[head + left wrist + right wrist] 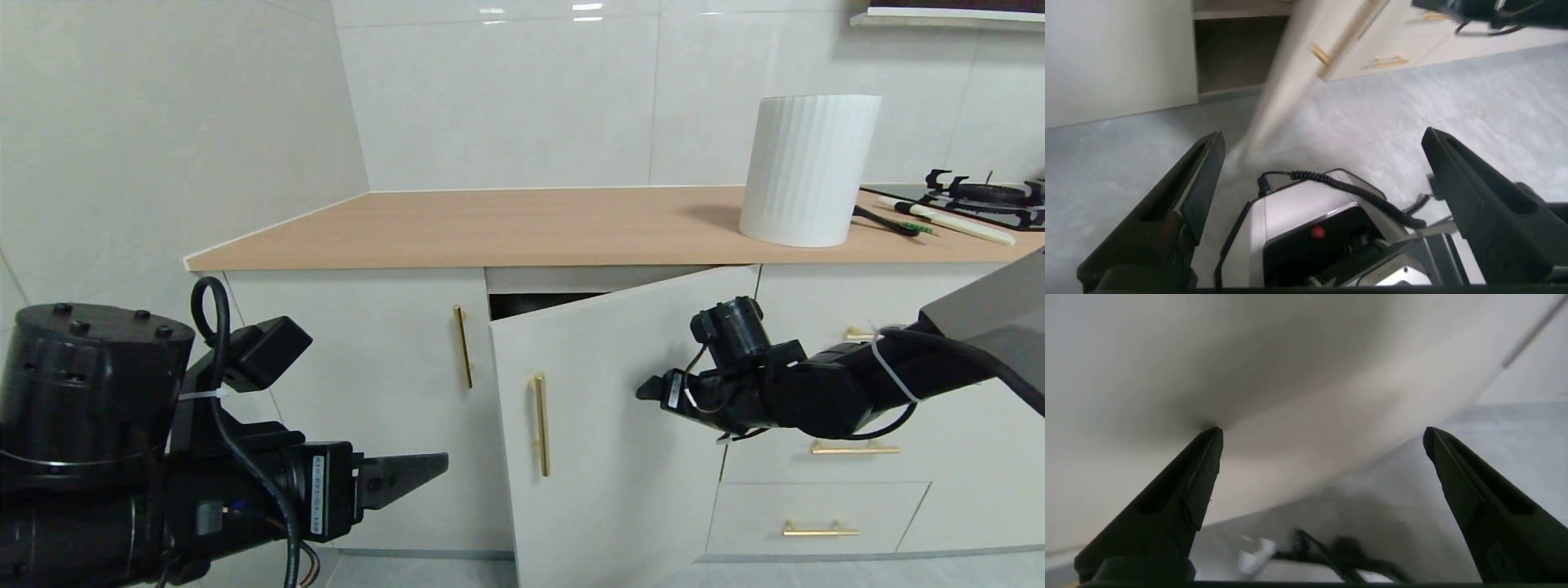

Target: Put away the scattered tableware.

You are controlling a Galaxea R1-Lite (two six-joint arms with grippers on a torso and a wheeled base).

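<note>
A tall white ribbed holder (pixel 808 167) stands on the wooden countertop (pixel 506 224) at the right. Beside it lie a black utensil (pixel 886 220) and a long white utensil (pixel 955 220). Below the counter, a white cabinet door (pixel 620 425) with a gold handle (pixel 540 425) hangs partly ajar. My right gripper (pixel 649 390) sits against the door's outer face near its hinge side; its wrist view shows it (pixel 1323 498) open with the door (pixel 1249 367) just in front. My left gripper (pixel 424 467) is low at the left, open (pixel 1323 204) and holding nothing.
A black stove grate (pixel 988 196) sits at the counter's far right. Drawers with gold handles (pixel 820 531) lie right of the ajar door, and a closed door (pixel 367 392) lies left of it. A tiled wall corner bounds the counter's left. The left wrist view shows grey floor (pixel 1118 155).
</note>
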